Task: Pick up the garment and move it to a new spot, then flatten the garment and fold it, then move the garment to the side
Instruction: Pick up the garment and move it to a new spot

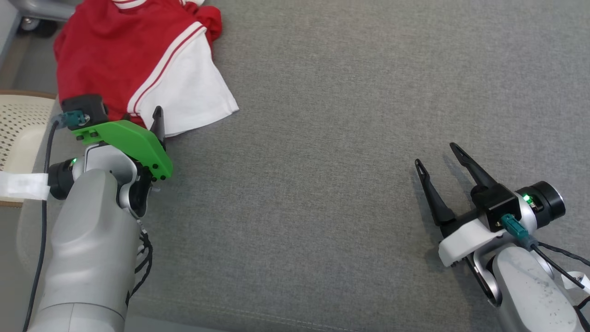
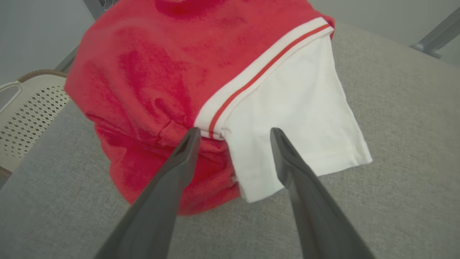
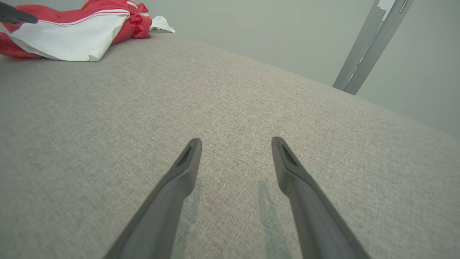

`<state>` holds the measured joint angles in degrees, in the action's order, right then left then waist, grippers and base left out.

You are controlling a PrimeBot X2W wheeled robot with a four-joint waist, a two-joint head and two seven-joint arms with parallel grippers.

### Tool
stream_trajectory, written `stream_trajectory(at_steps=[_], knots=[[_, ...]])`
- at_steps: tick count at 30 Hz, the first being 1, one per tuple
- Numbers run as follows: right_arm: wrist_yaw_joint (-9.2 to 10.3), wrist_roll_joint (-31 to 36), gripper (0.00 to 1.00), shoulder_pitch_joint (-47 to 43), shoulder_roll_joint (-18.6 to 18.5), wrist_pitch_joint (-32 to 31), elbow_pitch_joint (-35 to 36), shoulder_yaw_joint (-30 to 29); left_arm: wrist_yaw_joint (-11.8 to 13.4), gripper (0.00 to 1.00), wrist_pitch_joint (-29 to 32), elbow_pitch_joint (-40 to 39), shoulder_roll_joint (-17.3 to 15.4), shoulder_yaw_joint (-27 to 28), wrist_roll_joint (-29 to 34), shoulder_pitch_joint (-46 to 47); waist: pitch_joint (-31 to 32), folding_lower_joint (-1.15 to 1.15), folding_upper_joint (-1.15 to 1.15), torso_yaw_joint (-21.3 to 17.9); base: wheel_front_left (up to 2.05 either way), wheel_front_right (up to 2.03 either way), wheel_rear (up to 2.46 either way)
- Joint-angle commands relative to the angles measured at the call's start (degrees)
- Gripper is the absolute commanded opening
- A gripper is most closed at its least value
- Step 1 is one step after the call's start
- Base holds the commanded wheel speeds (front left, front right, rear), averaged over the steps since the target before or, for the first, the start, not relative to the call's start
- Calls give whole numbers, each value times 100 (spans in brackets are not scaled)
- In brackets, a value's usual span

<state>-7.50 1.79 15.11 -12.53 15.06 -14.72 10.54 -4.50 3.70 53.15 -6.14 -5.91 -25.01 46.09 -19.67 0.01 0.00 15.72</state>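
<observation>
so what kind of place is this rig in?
Likely a lab or test room: a wide grey fabric-covered worktop, bare metal frame struts against a plain wall, and a perforated cream plastic basket or chair at its edge.

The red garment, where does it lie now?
In the head view the garment lies bunched upper left on the grey surface, right in front of the open left gripper, far from the right gripper.

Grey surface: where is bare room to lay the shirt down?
The wide middle of the grey surface, between the red-and-white shirt and the right gripper, is bare, as is the far right. The far-left corner is crowded: shirt and left gripper.
</observation>
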Motion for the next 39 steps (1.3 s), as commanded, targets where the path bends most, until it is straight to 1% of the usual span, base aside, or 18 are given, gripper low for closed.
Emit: stream_trajectory(at_steps=[1, 4, 5, 6, 7, 8, 9, 13, 15, 17, 19, 22, 26, 28, 31, 35, 39], knots=[[2, -12, 100, 114, -12, 18, 31, 9, 22, 100, 34, 88, -64, -1, 2, 100, -353, -1, 0, -377, 0, 0, 0], [2, -15, 100, 160, -20, 17, 35, 48, 69, 100, 180, 499, -147, -18, 0, 244, -421, -1, 0, -465, 0, 0, 0], [2, -17, 100, 183, -28, 18, 36, 54, 114, 96, 212, 625, -215, -72, 84, 289, -434, -1, 0, -481, 0, 0, 0], [2, -22, 100, 197, -34, 18, 38, 49, 131, 47, 219, 729, -231, -108, 118, 326, -442, -1, 0, -487, 0, 0, 0], [2, -28, 100, 202, -38, 18, 38, 41, 122, 29, 236, 823, -215, -122, 118, 359, -447, -1, 0, -490, 0, 0, 0], [2, -35, 100, 197, -47, 18, 39, 30, 101, 18, 224, 903, -205, -129, 107, 381, -451, -1, 0, -490, 0, 0, 0], [2, -39, 100, 189, -57, 18, 35, 17, 75, 0, 239, 985, -214, -166, 132, 394, -450, -1, 0, -485, 0, 0, 0], [2, -41, 100, 174, -17, 18, 7, -57, -40, 0, 201, 1164, -180, -277, 157, 476, -386, -1, 0, -415, 0, 0, 0], [2, -55, 100, 133, 51, 18, -3, -72, -156, 0, 55, 1075, -166, -392, 194, 585, -289, -1, 0, -352, 0, 0, 0], [2, -59, 100, 69, 113, 18, -22, -102, -232, 0, -123, 880, -159, -524, 199, 621, -189, -1, 0, -300, 0, 0, 0], [2, -72, 100, -5, 199, 18, -41, -128, -260, 0, -244, 687, -255, -708, 306, 605, -60, -1, 0, -245, 0, 0, 0], [2, -96, 100, -81, 290, 18, -59, -152, -293, 0, -212, 241, -318, -961, 369, 615, 138, -1, 0, -194, 0, 0, 0], [2, -128, 100, -121, 476, 18, -59, -151, -301, 0, 2, -772, -459, -1326, 362, 629, 363, -1, 0, -256, 0, 0, 0], [2, -153, 100, -105, 569, 18, -53, -144, -303, 0, 208, -1447, -566, -1508, 349, 535, 443, -1, 0, -352, 0, 0, 0], [2, -191, 100, -132, 696, 18, -70, -141, -304, 0, 644, -2547, -634, -1761, 312, 249, 548, -1, 0, -560, 0, 0, 0], [3, -244, 100, -194, 802, 18, -94, -154, -271, 0, 1268, -4029, -520, -2113, 202, -181, 644, -1, 0, -933, 0, 0, 0], [2, -284, 100, -164, 871, 18, -97, -231, -191, 0, 1728, -5078, -235, -2561, 121, -675, 678, -1, 0, -1393, 0, 0, 0]])
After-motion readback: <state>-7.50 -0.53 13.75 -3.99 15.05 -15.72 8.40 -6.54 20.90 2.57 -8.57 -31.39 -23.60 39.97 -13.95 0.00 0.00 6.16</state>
